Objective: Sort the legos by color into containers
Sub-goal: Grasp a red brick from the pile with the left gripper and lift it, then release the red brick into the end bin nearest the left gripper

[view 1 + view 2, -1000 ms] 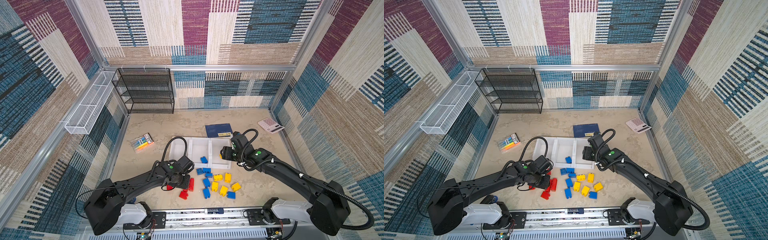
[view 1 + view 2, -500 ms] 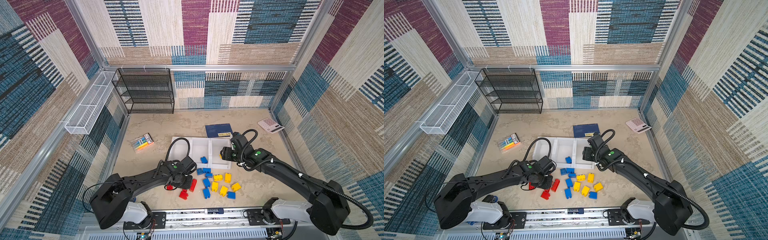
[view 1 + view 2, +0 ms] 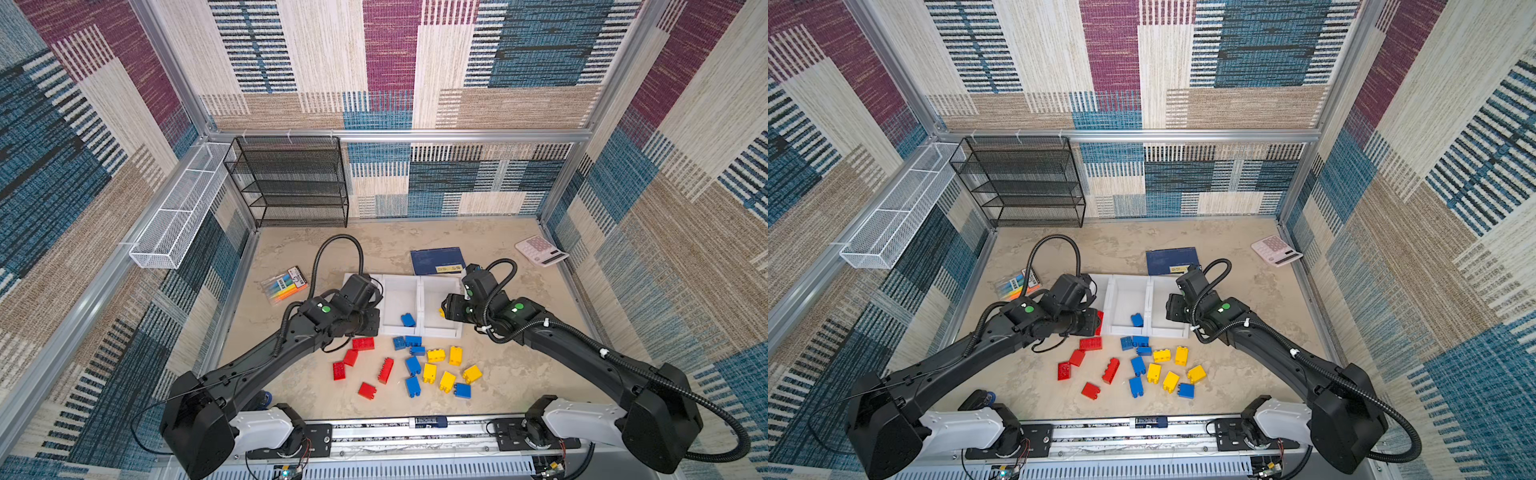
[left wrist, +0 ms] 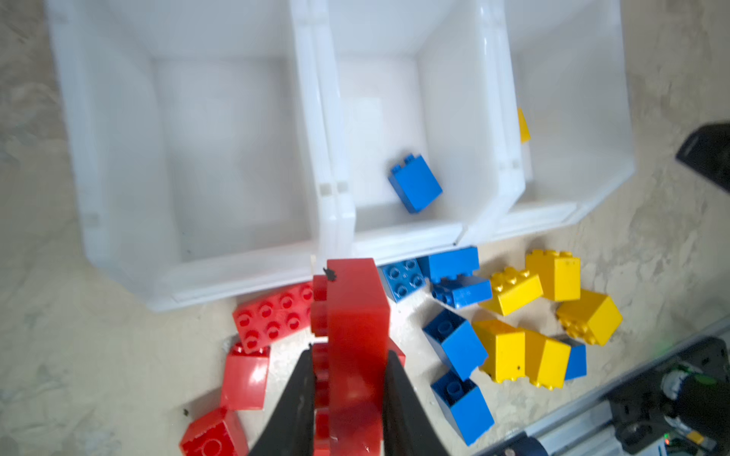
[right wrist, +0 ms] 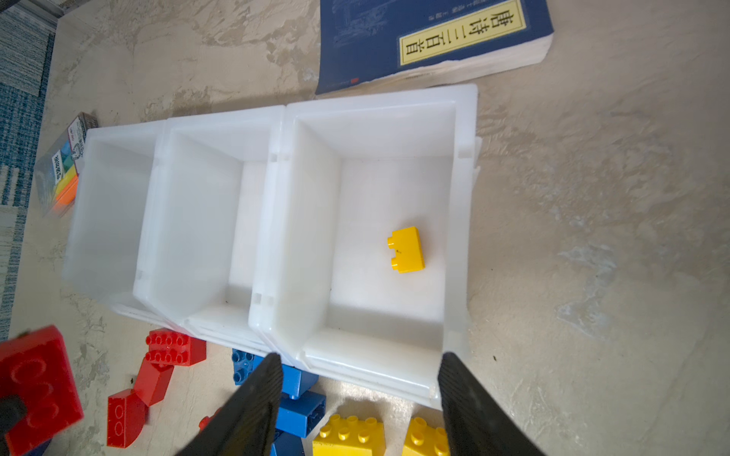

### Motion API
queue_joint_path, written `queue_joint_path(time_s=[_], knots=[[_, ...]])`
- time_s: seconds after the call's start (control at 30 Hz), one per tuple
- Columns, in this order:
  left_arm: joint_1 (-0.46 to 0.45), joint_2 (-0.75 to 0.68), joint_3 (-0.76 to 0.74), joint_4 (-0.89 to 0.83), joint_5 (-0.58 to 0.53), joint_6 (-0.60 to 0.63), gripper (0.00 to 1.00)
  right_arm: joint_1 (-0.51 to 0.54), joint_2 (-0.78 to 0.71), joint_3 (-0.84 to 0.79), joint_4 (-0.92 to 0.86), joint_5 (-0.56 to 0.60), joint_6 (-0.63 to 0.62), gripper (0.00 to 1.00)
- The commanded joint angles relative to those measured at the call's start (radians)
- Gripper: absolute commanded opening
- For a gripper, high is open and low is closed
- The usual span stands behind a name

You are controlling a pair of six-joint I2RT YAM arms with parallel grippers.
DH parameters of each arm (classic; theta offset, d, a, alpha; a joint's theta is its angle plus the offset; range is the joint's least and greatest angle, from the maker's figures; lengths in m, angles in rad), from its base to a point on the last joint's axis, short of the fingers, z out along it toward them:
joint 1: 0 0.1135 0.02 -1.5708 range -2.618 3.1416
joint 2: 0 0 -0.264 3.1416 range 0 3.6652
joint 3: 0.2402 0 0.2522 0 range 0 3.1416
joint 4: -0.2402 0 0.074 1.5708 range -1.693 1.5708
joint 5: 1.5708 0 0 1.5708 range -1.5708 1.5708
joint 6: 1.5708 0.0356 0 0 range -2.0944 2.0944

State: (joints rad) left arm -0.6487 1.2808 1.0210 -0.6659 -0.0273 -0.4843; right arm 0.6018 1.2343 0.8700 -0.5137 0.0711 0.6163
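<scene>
Left tool (image 4: 348, 352) just clamped and lifted a red brick (image 4: 355, 300); I judge the empty bin (image 4: 237, 273) at its twelve o'clock takes it. Right tool (image 5: 359, 356) released.

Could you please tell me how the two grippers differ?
The left gripper is shut on a red brick; the right gripper is open and empty. The left gripper is by the left bin, the right gripper over the right bin's front lip. Both are black.
</scene>
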Motion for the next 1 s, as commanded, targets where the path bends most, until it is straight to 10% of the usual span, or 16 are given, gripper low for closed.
queue_joint_path(time_s=[0.0,0.43,0.67,0.97], knots=[[0.072,0.052,0.044,0.034,-0.002,0.106,0.17,0.0,0.008,0.011,0.022,-0.005,-0.007,0.65],[0.186,0.307,0.075,0.139,0.032,0.111,0.18,0.0,0.011,0.023,-0.001,0.013,-0.006,0.66],[0.19,0.301,0.084,0.16,0.058,0.091,0.49,0.0,0.025,0.03,0.0,0.012,-0.005,0.66],[0.192,0.254,0.075,0.141,0.037,0.083,0.53,0.0,0.028,0.034,-0.009,0.005,-0.012,0.66]])
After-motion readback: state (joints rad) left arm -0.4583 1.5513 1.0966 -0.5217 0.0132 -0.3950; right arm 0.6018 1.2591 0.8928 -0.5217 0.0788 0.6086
